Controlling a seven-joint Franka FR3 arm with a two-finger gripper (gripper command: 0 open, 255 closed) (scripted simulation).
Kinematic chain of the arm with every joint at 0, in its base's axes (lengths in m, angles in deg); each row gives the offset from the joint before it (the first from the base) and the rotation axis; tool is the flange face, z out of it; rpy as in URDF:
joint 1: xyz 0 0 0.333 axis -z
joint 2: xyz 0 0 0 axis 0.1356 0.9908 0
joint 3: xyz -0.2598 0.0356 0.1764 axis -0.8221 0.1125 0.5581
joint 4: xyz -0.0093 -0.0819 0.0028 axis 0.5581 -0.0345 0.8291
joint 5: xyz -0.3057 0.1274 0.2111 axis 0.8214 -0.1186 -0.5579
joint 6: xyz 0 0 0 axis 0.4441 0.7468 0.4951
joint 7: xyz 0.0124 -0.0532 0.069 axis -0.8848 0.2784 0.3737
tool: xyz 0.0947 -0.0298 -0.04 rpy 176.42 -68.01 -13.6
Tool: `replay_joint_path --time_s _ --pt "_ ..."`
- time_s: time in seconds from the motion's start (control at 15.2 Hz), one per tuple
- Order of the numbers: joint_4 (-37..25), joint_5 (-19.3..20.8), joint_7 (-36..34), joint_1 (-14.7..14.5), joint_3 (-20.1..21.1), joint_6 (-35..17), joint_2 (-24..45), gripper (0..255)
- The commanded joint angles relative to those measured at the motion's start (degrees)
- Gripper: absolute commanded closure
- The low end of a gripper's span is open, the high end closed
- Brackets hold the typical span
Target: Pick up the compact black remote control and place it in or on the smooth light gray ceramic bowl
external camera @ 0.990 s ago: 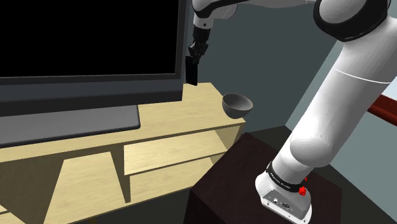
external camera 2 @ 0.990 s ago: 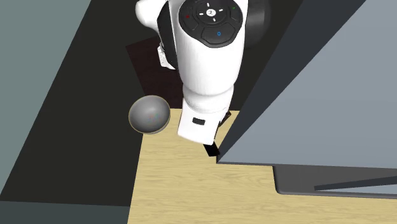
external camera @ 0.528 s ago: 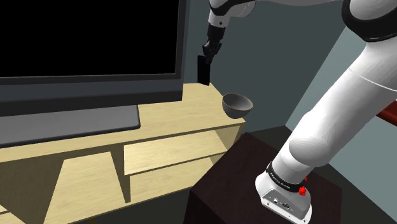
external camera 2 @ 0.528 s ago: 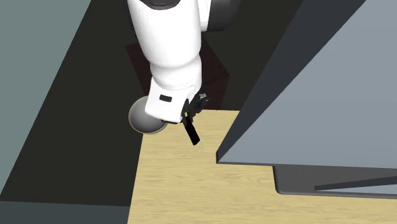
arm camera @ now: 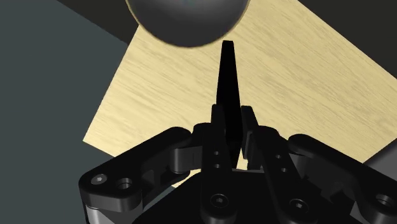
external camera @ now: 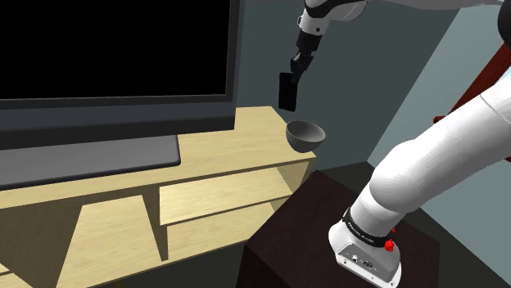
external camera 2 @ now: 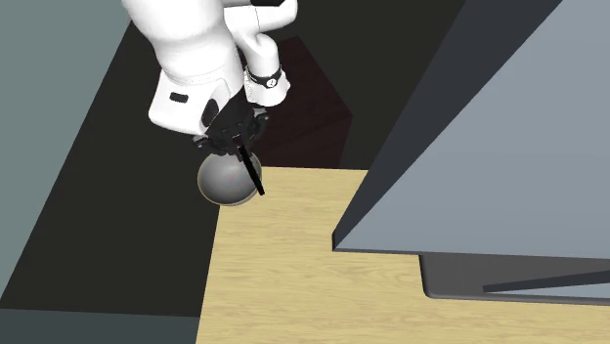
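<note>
My hand stays clamped on the remote, which hangs upright from it. Since half a second ago it has moved right, away from the TV. It now hovers over the bowl's rim at the table corner, right of centre.

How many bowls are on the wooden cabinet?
1. The grey bowl sits on the cabinet's right corner in the shoulder view, below the remote in the tool; the television could hide others.

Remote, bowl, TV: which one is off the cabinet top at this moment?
The remote: it hangs upright, clasped in the gripper, while the bowl and TV rest on the wooden top.
</note>
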Motion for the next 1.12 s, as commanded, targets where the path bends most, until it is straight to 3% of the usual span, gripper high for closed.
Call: replay_joint_path --time_s 0.0,0.46,1.06 --pt "1.6 1.0 1.8 1.1 -1.1 1.4 -3.1 255" --pt "5.7 5.0 8.6 5.4 -5.6 6.1 -12.5 255" --pt "12.5 5.7 8.6 5.8 -6.5 -0.8 -12.5 255"
